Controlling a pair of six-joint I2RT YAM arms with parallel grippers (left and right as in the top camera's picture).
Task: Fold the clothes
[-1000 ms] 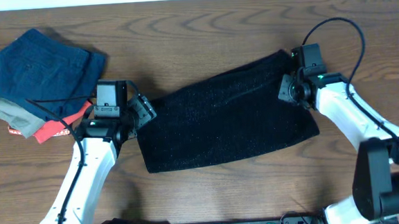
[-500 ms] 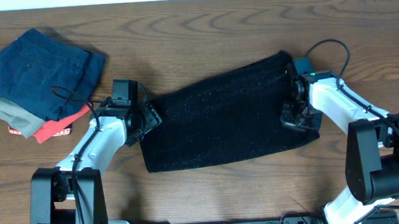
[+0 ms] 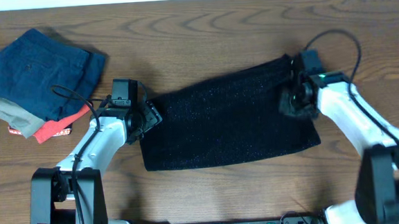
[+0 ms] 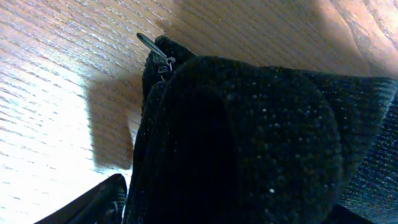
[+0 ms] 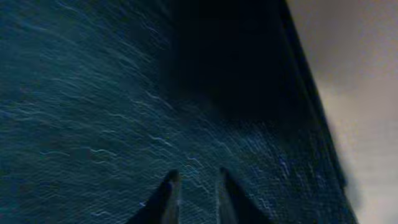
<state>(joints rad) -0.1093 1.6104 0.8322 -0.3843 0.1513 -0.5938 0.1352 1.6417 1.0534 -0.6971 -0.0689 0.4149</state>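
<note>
Two arms work one cloth on the wooden counter (image 3: 201, 28), and the layout explains itself from the biggest thing down. Spread flat and slightly slanted across the middle lies the black garment (image 3: 228, 127), a wide band with its short ends out toward each arm, which suits a fold from end to end. Well apart at the far left corner sits a stack of folded pieces, the navy garment (image 3: 41, 69) on top of a grey piece (image 3: 5, 113) and a red piece (image 3: 51, 129), parked out of the working area. The left hand (image 3: 146, 119) sits at the garment's left end; its wrist view shows fuzzy cloth bunched up close against the camera beside one dark finger (image 4: 102, 199), but it is still open at that edge, not clamped on it. The right hand (image 3: 291, 105) hangs over the upper right end. Its fingertips (image 5: 166, 190) stand close together with a strip of blurred cloth between them, and I cannot tell whether they nip fabric or merely hover. Smallest, a thin metal pull (image 4: 155, 51) pokes out from the gathered edge.
</note>
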